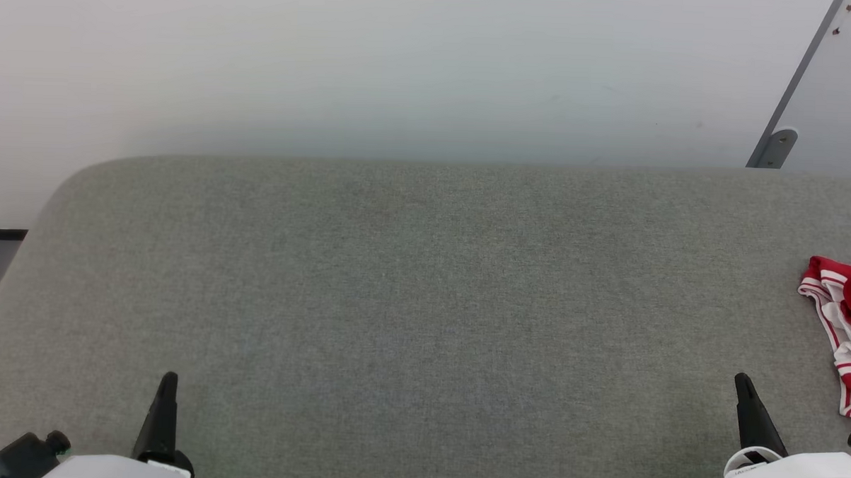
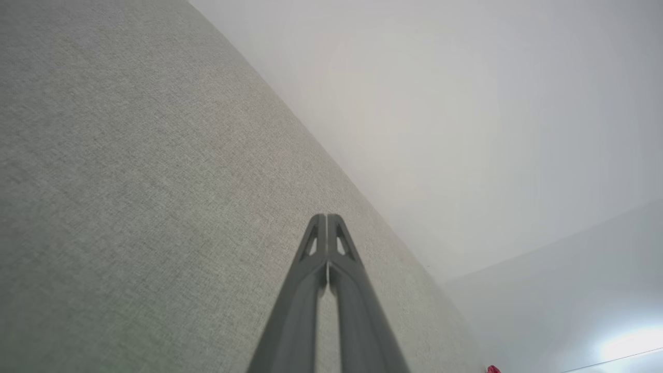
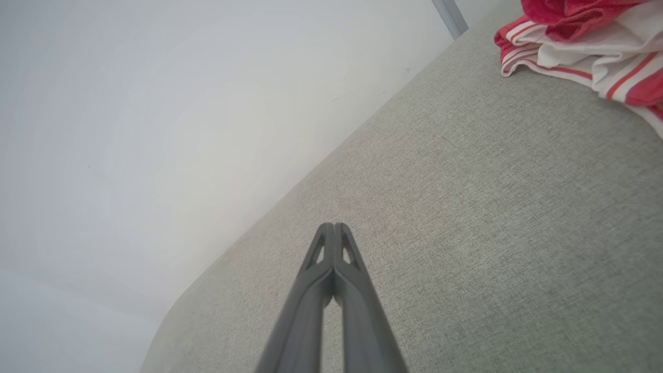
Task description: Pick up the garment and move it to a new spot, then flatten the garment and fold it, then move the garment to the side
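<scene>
- The left tool (image 1: pixel 169 380) sits at 7 o'clock in the head view, its two dark fingers pressed tip to tip with nothing between them; the left wrist view shows the same narrow, empty closure (image 2: pixel 327 217) over bare fabric
- The right tool (image 1: pixel 743 382) sits at 5 o'clock, likewise closed tight and empty, as its own wrist view (image 3: pixel 334 226) confirms
- The garment (image 1: pixel 843 331) lies at 3 o'clock in the head view, about 1 o'clock from the right tool, near it but apart; it is bunched in red and white folds with striped trim (image 3: pixel 580 36), the picture's edge cuts it off, and no lettering shows
- By judgement, a rumpled heap at the side with both tools clear of it fits cloth waiting to be lifted as well as cloth already set aside; the visible part settles neither
- Any handling from here would likely favour the right tool, the nearer one, and its fingers would have to part before taking a fold; soft, layered cloth tends to drag and unroll
- The worktop (image 1: pixel 424 281) is padded, covered in grey woven fabric, rounded at its 10 o'clock corner
- Beyond it a pale wall (image 1: pixel 403 68) spans 12 o'clock, with a slanted grey metal bar (image 1: pixel 791 96) at 2 o'clock
</scene>
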